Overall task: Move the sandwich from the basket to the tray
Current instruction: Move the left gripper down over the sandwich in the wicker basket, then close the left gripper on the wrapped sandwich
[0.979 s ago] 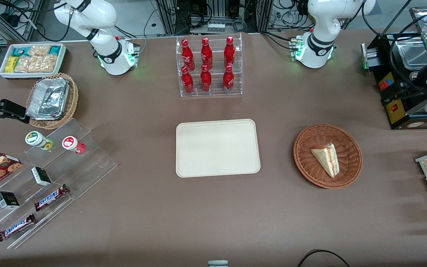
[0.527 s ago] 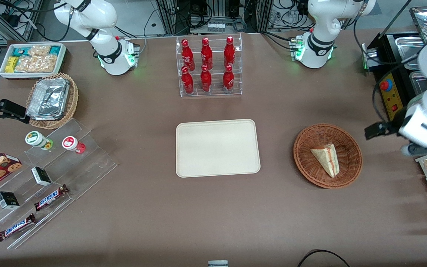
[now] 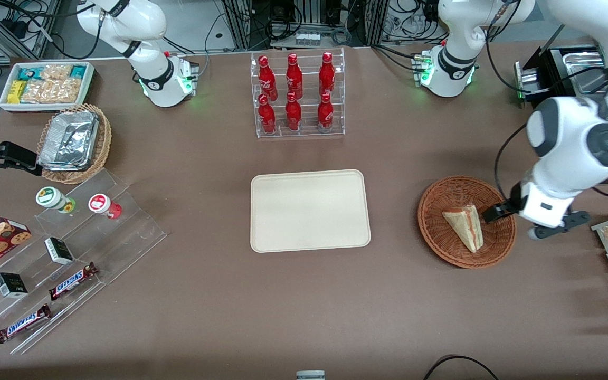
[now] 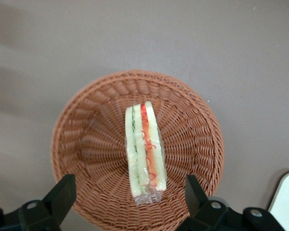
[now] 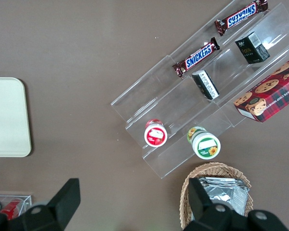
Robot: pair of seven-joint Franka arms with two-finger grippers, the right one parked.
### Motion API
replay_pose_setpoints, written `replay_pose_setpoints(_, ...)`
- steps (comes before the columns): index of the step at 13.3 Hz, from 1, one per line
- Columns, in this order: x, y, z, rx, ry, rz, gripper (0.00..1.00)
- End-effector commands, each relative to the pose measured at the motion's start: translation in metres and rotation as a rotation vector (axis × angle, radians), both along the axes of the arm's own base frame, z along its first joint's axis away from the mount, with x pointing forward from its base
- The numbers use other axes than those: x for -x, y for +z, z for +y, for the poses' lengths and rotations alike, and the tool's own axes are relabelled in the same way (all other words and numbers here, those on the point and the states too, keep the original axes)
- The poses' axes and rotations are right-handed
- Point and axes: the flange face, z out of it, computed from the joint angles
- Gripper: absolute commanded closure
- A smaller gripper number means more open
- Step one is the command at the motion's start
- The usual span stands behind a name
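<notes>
Gripper: the left arm's pincer (image 4: 130,204) hangs above the basket's edge on the working arm's side, fingers spread wide and holding nothing.

Sandwich: the wedge (image 3: 465,226) is lying in the basket (image 3: 436,232), below the pincer and a bit toward the parked arm's end from it. Nothing is touching it.

Long axis: this is the bit that matters, I think. In the wrist view the sandwich (image 4: 144,151) runs lengthwise away from the pincer, with its near end landing between the two fingers (image 4: 62,195). So the fingers straddle the narrow way, across the bread faces, which looks like the right setup for a pinch.

Next move: my guess is forward a touch over the middle of the wedge, then straight down.

Tray: the tray (image 3: 267,232) sits well off toward the parked arm's end from the pincer, with nothing on it.

Progress: early days, the pick isn't done yet.
</notes>
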Motion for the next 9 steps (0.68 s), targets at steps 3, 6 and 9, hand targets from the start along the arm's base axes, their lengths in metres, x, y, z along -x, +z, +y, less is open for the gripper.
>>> replay_pose_setpoints(3, 0.023, -0.048, -0.02, 0.01, 0.063, -0.029, 0.0)
replay_pose_setpoints(6, 0.029, -0.068, -0.019, 0.003, 0.062, 0.001, 0.0)
replay_pose_setpoints(9, 0.03, -0.088, -0.019, -0.002, 0.06, 0.018, 0.0)
